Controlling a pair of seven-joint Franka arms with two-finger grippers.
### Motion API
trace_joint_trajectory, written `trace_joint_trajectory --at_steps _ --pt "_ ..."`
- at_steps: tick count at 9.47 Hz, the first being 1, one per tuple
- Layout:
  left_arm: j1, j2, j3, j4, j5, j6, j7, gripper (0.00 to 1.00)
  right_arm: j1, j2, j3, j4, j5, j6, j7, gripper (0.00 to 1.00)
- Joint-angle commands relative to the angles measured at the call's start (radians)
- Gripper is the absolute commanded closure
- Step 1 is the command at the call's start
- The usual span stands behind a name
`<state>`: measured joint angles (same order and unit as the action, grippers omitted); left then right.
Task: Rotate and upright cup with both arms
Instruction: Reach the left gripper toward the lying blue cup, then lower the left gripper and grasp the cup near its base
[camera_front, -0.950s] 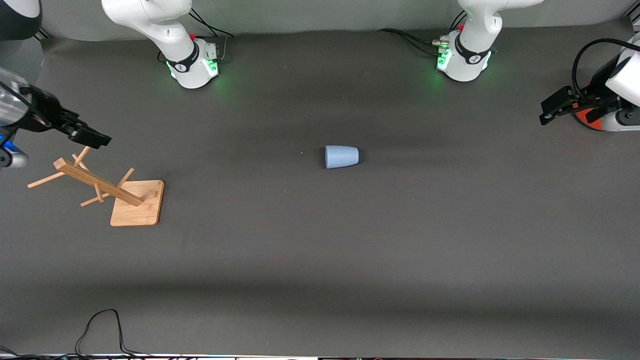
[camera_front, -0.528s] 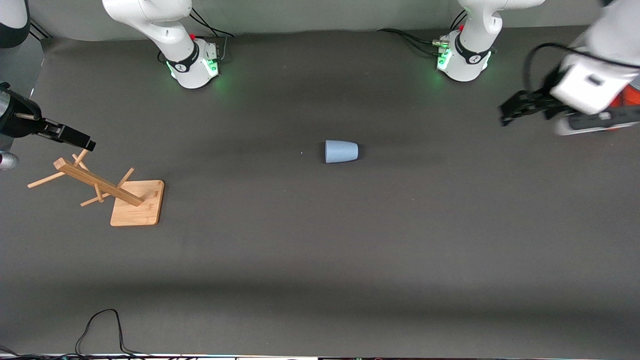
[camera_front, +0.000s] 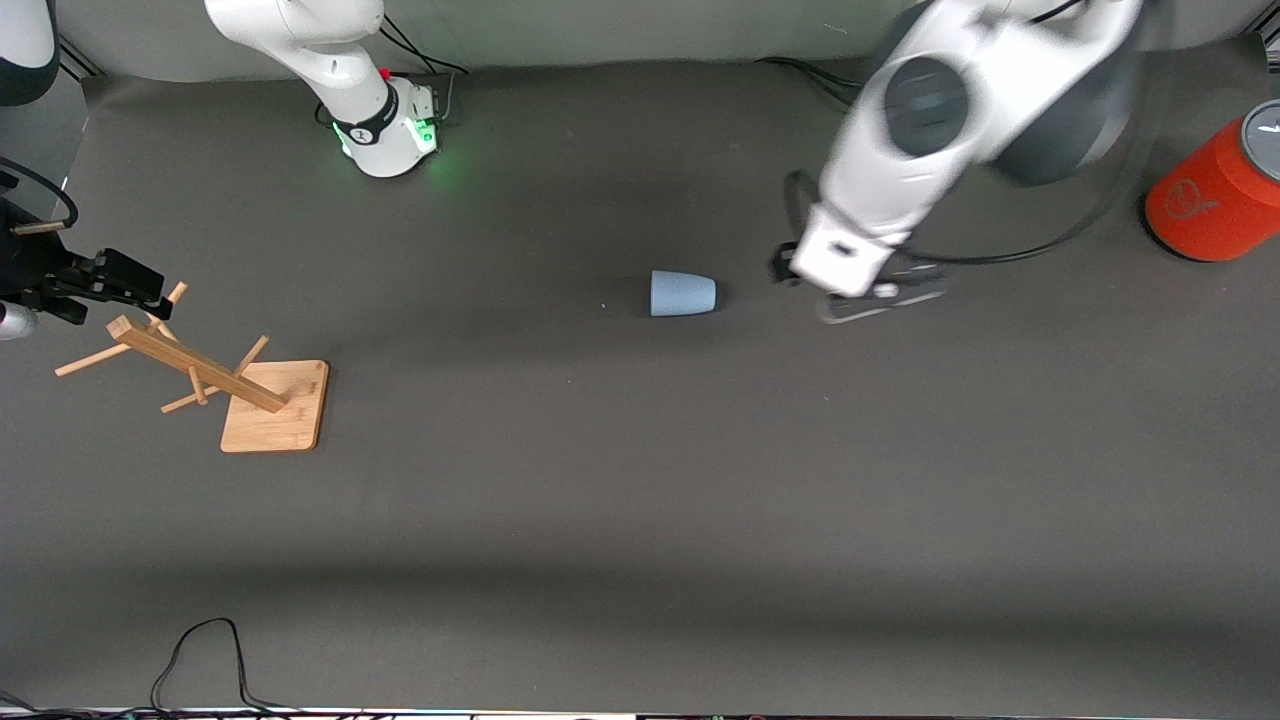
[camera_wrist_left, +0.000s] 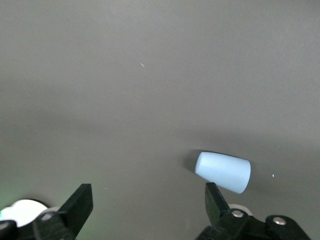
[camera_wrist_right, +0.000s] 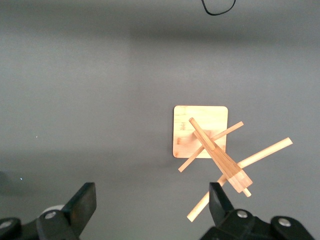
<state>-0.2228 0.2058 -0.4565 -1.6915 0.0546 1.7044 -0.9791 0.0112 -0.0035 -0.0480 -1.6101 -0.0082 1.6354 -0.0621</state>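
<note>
The pale blue cup (camera_front: 683, 293) lies on its side at the middle of the dark table, its wide mouth toward the right arm's end. My left gripper (camera_front: 785, 268) hangs well above the table, to the side of the cup's narrow base, toward the left arm's end, mostly hidden under its white hand. In the left wrist view the left gripper (camera_wrist_left: 147, 195) is open and empty, and the cup (camera_wrist_left: 223, 171) lies close to one finger, not between them. My right gripper (camera_front: 130, 277) is over the wooden rack at the right arm's end; in its wrist view the right gripper (camera_wrist_right: 151, 195) is open and empty.
A wooden peg rack (camera_front: 200, 368) on a square base (camera_front: 275, 410) stands at the right arm's end, also seen in the right wrist view (camera_wrist_right: 212, 145). A big orange can (camera_front: 1215, 200) with a grey lid stands at the left arm's end. A black cable (camera_front: 200, 650) lies near the front edge.
My left arm has swung from beside the orange can across the table toward the cup, uncovering the can. My right gripper has drifted slightly toward the table's edge. The cup has rolled slightly toward the back.
</note>
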Motion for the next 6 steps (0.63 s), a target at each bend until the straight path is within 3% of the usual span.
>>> trace_joint_trajectory --at_steps 1,4,6 --pt "-0.149 0.195 0.009 0.108 0.100 0.018 -0.220 0.00 -0.004 -0.024 0.005 -0.014 -0.013 0.009 -0.027 0.00" --pt "-0.307 0.433 0.012 0.232 0.204 0.027 -0.427 0.00 0.001 -0.019 0.005 -0.017 -0.012 0.006 -0.027 0.00" --pt "-0.412 0.519 0.018 0.250 0.287 0.067 -0.524 0.00 0.000 -0.013 0.005 -0.017 -0.006 0.003 -0.025 0.00"
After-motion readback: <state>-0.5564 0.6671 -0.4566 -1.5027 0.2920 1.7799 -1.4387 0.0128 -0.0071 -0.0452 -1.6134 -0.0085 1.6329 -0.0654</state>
